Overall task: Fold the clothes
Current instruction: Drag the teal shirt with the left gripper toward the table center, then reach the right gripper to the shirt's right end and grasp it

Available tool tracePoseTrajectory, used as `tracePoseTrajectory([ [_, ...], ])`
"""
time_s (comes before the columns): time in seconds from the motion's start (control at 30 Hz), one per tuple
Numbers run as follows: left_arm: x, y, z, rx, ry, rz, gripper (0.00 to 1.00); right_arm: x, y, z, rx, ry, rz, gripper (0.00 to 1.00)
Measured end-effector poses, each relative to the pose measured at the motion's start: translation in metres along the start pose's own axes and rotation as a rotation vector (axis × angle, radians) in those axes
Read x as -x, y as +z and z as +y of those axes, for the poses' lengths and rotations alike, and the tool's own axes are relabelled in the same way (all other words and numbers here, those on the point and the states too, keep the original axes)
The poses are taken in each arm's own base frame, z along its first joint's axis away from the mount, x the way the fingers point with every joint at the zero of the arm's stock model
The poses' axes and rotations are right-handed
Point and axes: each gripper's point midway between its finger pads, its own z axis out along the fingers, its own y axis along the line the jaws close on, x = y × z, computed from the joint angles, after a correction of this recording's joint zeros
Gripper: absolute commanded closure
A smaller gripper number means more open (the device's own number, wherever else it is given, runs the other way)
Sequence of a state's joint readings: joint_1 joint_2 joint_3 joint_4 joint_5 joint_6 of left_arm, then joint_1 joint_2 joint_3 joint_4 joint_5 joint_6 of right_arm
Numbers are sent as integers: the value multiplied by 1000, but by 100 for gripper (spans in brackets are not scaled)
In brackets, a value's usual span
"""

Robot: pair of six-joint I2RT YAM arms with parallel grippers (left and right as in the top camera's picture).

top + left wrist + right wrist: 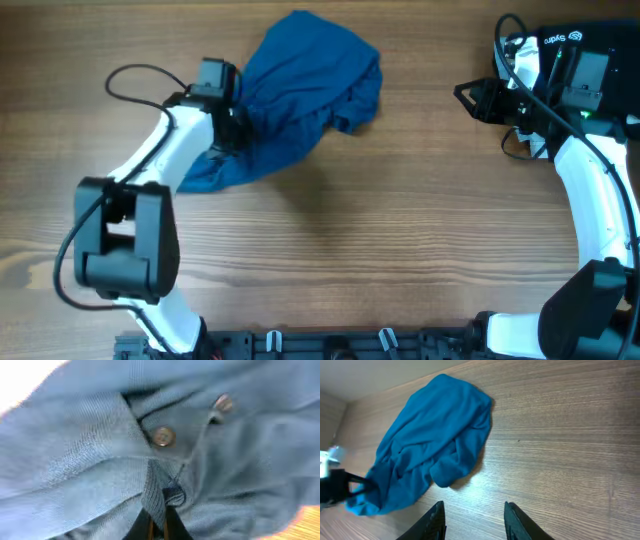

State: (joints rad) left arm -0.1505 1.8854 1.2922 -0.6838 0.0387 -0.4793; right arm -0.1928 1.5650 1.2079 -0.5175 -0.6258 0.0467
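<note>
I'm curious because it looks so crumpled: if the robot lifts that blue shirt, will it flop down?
Probably floppy: the blue shirt lies in soft wrinkled folds. It likely droops from wherever the left gripper pinches it, as fabric bunches there. Pushed, it would probably crumple on the wooden table, not slide whole.

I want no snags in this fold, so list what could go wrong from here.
1. The left gripper pinches only a thin fold of the blue garment near its buttons; the fold could slip out.
2. The garment lies bunched, and the right gripper stands open far off, so one-handed pulling may drag the heap rather than spread it.
</note>
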Motion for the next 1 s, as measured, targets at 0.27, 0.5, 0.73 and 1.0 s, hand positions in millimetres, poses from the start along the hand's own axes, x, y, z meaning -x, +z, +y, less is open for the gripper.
tracePoseTrajectory([
  [0.27,73,-212,-31,-210,85,-479,96,-7,0,-1,-7,13,26,61],
  [0.5,70,-235,-23,-196,107,-531,96,-32,21,46,74,-111,127,61],
  [0.73,70,-235,-23,-192,106,-531,96,-72,96,99,117,-173,241,62],
  [1.0,69,-234,-20,-179,109,-530,96,-107,163,83,-31,-215,284,38],
])
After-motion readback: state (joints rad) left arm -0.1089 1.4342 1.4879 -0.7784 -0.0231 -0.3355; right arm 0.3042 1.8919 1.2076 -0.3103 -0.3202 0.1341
